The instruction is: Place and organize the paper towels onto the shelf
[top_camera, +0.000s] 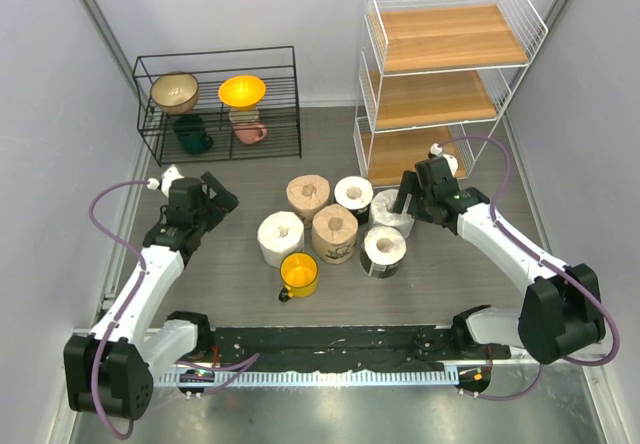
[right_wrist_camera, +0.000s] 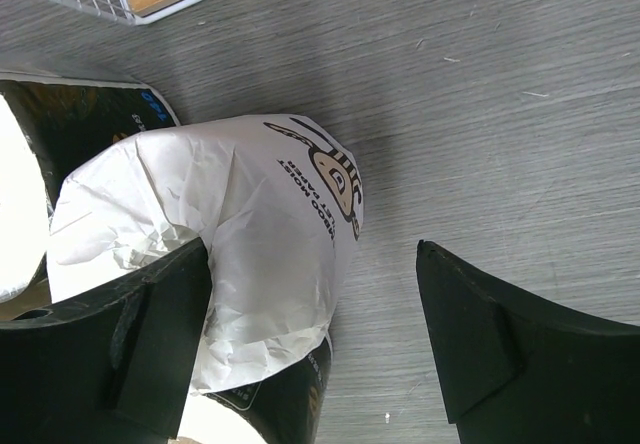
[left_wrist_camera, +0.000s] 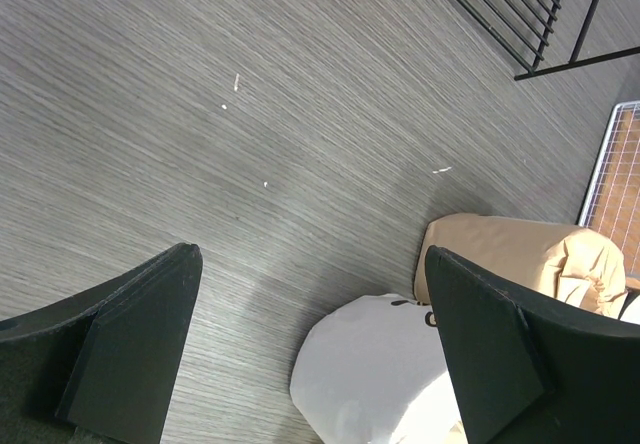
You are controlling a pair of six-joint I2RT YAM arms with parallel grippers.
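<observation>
The right gripper [right_wrist_camera: 312,264] is opened wide. A white roll [right_wrist_camera: 250,204] in crinkled wrap is seen partly between its fingers, close to the finger at the lower left of the wrist view, with a gap to the other finger. It is not pinched. The left gripper [left_wrist_camera: 310,254] is opened wide too, and nothing is held in it.

No part of the job can be called done. All six paper towels [top_camera: 335,226] are bunched in the middle of the top view. The shelf [top_camera: 450,39], at the upper right, is seen with three bare boards. All six are judged left to move.

A yellow mug [top_camera: 299,274] is stood just below the bunch, very near it. A black rack [top_camera: 218,104] with bowls and mugs is set at the upper left, well apart. The white roll is crowded by a dark-wrapped roll [right_wrist_camera: 90,124], so a bump is likely when it is lifted.
</observation>
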